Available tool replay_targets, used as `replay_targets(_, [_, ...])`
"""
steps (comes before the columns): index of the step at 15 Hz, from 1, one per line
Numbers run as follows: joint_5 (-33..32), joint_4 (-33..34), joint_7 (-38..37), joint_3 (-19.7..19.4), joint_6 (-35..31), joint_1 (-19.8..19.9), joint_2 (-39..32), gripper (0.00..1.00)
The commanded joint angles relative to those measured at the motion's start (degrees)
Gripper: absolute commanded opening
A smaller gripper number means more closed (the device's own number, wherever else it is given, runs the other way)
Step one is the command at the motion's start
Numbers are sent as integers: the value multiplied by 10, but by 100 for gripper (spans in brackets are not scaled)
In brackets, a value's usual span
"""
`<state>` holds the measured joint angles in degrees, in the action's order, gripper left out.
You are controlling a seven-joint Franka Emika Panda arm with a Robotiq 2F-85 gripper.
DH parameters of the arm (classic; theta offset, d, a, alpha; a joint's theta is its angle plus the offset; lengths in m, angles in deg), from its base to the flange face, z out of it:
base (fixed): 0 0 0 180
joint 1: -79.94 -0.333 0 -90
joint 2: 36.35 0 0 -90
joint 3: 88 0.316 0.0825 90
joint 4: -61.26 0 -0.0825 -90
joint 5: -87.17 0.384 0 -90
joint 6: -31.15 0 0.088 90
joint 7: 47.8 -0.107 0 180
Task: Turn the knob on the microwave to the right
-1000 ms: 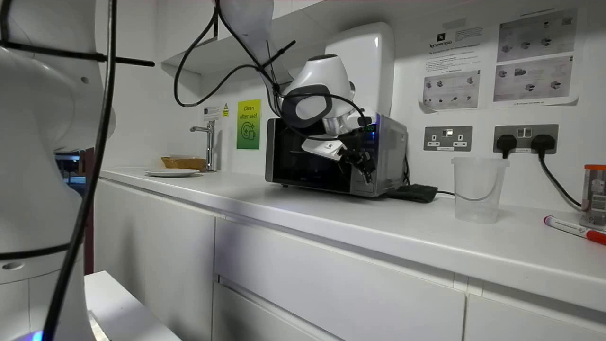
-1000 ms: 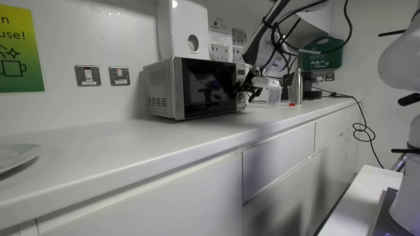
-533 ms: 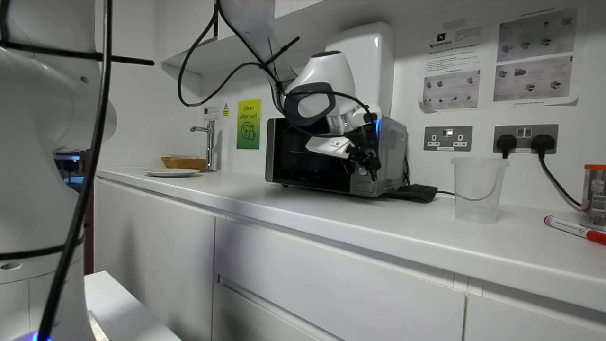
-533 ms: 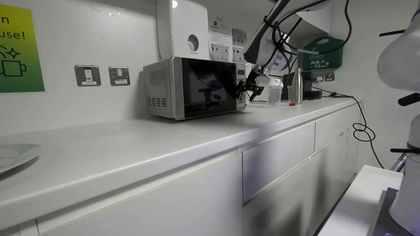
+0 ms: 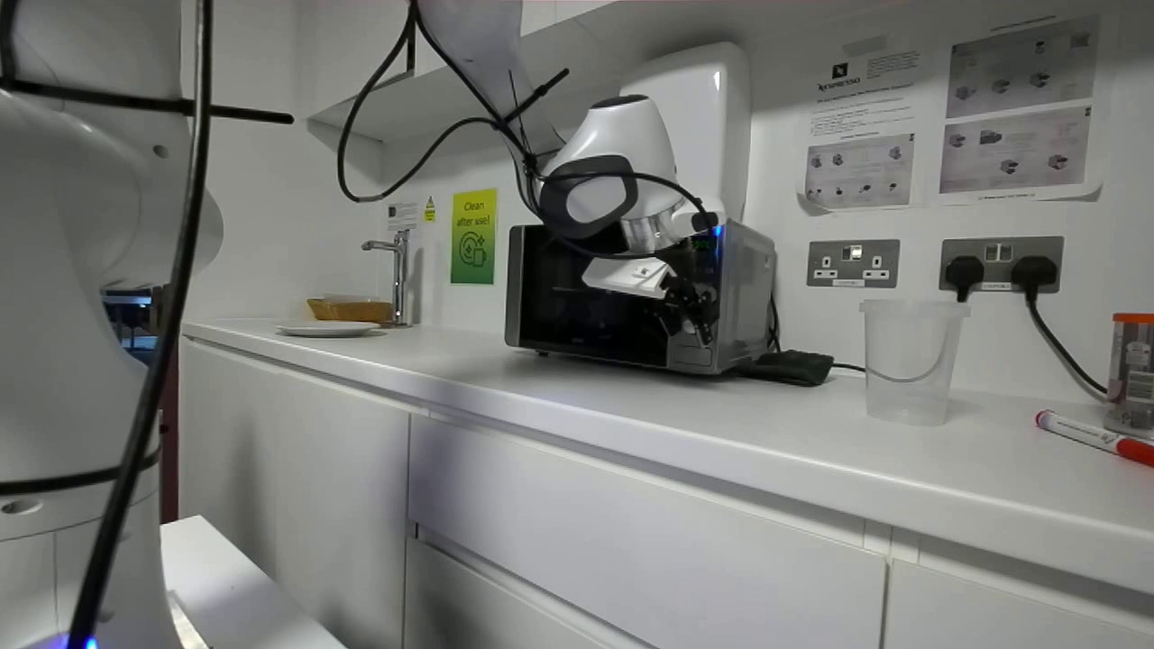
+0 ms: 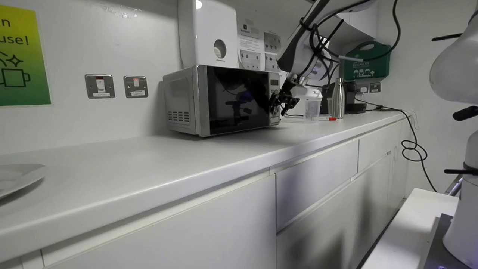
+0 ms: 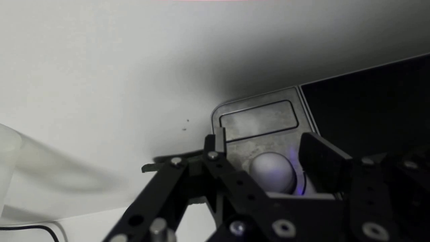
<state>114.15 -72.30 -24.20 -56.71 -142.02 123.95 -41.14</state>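
Note:
The microwave (image 5: 586, 306) (image 6: 179, 101) is a silver-grey box with a dark glass door, standing on the counter. Its round, pale knob (image 7: 272, 172) sits low on the control panel, below centre in the wrist view, and its face shows no mark that tells its turn. My gripper (image 7: 267, 144) (image 6: 278, 110) is right at the panel with its jaws apart, one finger to each side of the knob. Gaps show between the knob and both finger pads, so nothing is gripped. The knob's lower edge is partly hidden by the gripper body. In both exterior views the fingers largely cover the knob.
Right of the microwave lie a dark cloth (image 5: 784, 367), a clear bucket (image 5: 911, 361) and a red marker (image 5: 1091, 434). A metal bottle (image 6: 338, 99) stands further along. A white plate (image 5: 329, 330) is near the tap. A white wall box (image 6: 209, 33) hangs above the microwave.
My gripper first shifted slightly right in an exterior view, then stayed nearly in place. Its fingers have drawn closer together around the knob. The microwave has not moved.

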Motion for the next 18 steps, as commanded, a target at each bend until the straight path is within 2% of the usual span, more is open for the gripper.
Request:
replay_targets(1, [16, 8, 26, 6, 0, 7, 9, 74])
replay_targets(4, [31, 16, 45, 12, 10, 11, 11, 79])
replay_targets(9, [57, 21, 78, 16, 11, 9, 16, 68])
replay_targets(11, [67, 21, 89, 16, 12, 9, 19, 69])
replay_targets(16, [86, 20, 110, 15, 10, 7, 26, 58])
replay_targets(17, [91, 21, 112, 15, 12, 7, 28, 50])
replay_targets(18, [93, 20, 114, 14, 11, 7, 29, 34])
